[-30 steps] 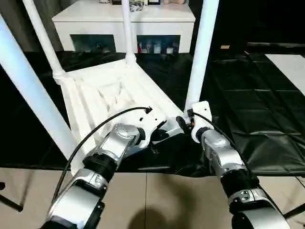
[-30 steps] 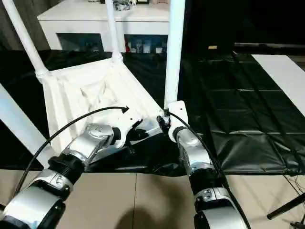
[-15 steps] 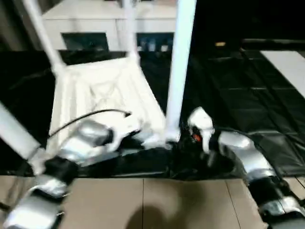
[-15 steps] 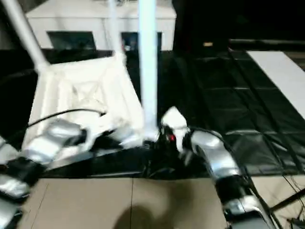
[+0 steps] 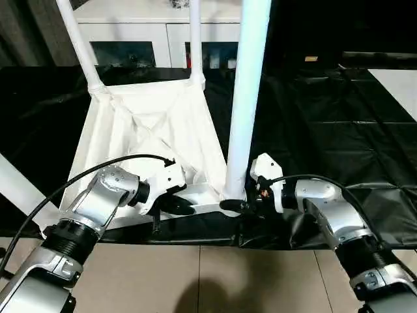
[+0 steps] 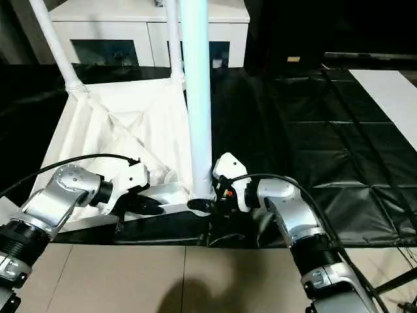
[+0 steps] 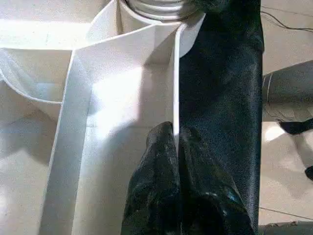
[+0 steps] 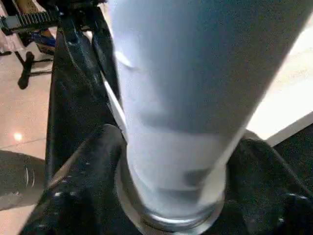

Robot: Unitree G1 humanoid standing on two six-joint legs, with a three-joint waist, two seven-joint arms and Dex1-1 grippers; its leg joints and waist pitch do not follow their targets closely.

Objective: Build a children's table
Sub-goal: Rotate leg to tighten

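Note:
The children's table top [image 5: 143, 124] lies upside down on the black-covered work table, ribbed side up, with its legs pointing upward. My left gripper [image 5: 186, 207] is shut on the thin near rim [image 7: 175, 98] of the top, black fingers [image 7: 161, 166] pinching it from both sides. My right gripper [image 5: 238, 205] reaches in from the right and is shut on the base of the near-right leg [image 5: 244, 98], just above its corner socket. One finger [image 8: 83, 191] sits on each side of that leg [image 8: 186, 98]. Two far legs [image 5: 78, 39] [image 5: 195, 39] and the near-left leg [image 5: 19, 189] stand in their sockets.
A white cabinet with glass doors [image 5: 156, 26] stands behind the work table. The black cover [image 5: 326, 130] stretches out to the right, with a white sheet [image 5: 401, 85] at its far right. The work table's front edge runs just below my grippers, with tiled floor [image 5: 208, 280] beyond it.
The whole view has shifted. My right forearm has swung out to the right, and its fingers now hug the base of the near-right leg. The left gripper keeps its hold on the rim.

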